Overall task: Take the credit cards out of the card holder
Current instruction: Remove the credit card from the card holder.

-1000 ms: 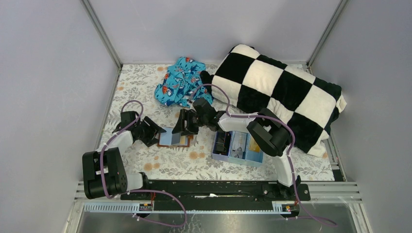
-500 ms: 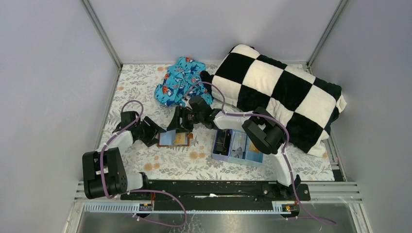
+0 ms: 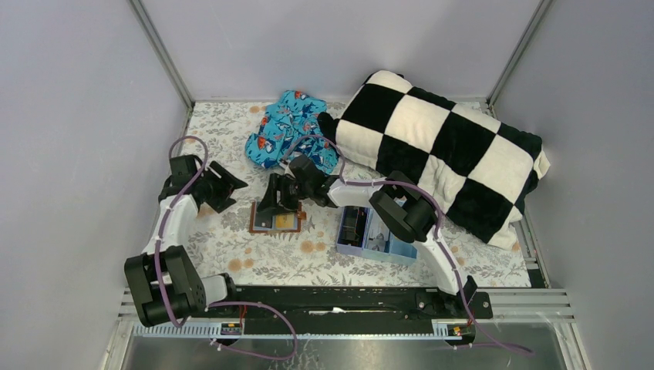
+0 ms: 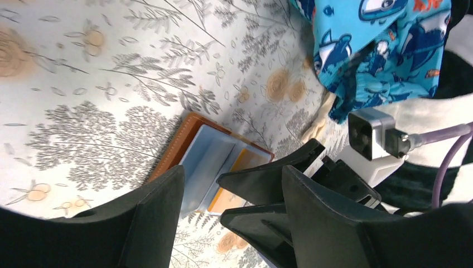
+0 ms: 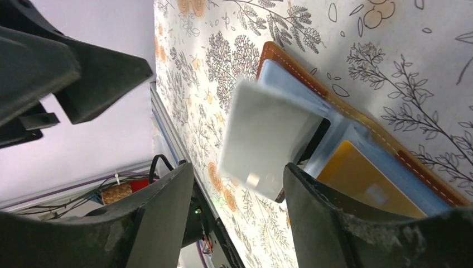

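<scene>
The brown card holder (image 3: 278, 228) lies open on the flowered table. Its pale blue lining (image 4: 203, 159) faces up. An orange-gold credit card (image 5: 362, 174) sits in one pocket, also visible as the orange card (image 4: 237, 177) from the left wrist. The dark card lies in the holder's left side, its glossy face looking pale with glare from the right wrist. My right gripper (image 3: 271, 206) hovers open just over the holder; the right gripper (image 5: 239, 184) has nothing pinched. My left gripper (image 3: 234, 186) is open, back and left of the holder; the left gripper (image 4: 231, 190) is empty.
A light blue three-compartment tray (image 3: 402, 256) stands right of the holder. A black-and-white checkered blanket (image 3: 439, 146) fills the back right. A blue patterned cloth (image 3: 289, 131) lies at the back middle. Grey walls enclose the table on three sides.
My left gripper has left the holder's left edge and drawn back toward the far left. The right gripper has shifted left over the holder, which stays open.
</scene>
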Available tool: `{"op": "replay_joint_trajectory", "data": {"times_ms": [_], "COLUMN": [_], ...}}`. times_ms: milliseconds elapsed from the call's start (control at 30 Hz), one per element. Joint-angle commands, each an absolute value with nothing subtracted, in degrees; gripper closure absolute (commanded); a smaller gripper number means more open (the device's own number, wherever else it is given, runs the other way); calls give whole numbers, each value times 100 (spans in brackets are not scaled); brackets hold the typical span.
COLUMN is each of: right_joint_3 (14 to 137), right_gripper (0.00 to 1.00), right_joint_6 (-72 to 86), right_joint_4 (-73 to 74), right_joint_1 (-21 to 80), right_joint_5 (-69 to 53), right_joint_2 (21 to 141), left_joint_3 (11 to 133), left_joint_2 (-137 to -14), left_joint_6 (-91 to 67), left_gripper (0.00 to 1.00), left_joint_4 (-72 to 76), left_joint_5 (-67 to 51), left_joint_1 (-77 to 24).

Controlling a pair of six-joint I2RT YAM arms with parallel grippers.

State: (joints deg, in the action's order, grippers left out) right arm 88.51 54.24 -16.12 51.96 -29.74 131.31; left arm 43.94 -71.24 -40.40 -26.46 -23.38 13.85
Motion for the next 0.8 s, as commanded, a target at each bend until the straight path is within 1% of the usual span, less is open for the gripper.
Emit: {"op": "replay_joint_trajectory", "data": {"times_ms": [0,133,233,400,500,567,667,767], "right_joint_3": [9266,9357,9144,8297,7597,7299,7075,7000], "right_gripper": [32,31,31,32,34,37,43,50], "right_joint_6": [5446,5399,5235,4964,4977,5004,4963,4885], "right_joint_4": [-1587,-1466,-1419,-1333,-1364,-1322,-1301,-1215], "right_joint_1": [5314,5322,5306,5148,4959,4819,4708,4702], "right_joint_5": [-3097,-3090,-2993,-2391,-2084,-1967,-2026,-2031], "right_joint_2": [13291,13319,13021,12192,11768,11585,11472,11417], "left_joint_3": [4511,4461,4386,4046,3891,3882,3953,3911], "left_joint_2": [-6914,-6663,-6508,-6425,-6471,-6660,-7020,-7100], "left_joint_6": [-3783,-3715,-3576,-3409,-3434,-3427,-3422,-3552], "left_gripper": [31,30,29,31,31,32,41,43], "left_joint_4": [-3145,-3130,-3035,-2733,-2498,-2346,-2324,-2106], "left_joint_5": [-2109,-2204,-2488,-3218,-3557,-3757,-3695,-3639], "left_joint_1": [1714,1775,1780,1664,1382,1096,685,464]}}
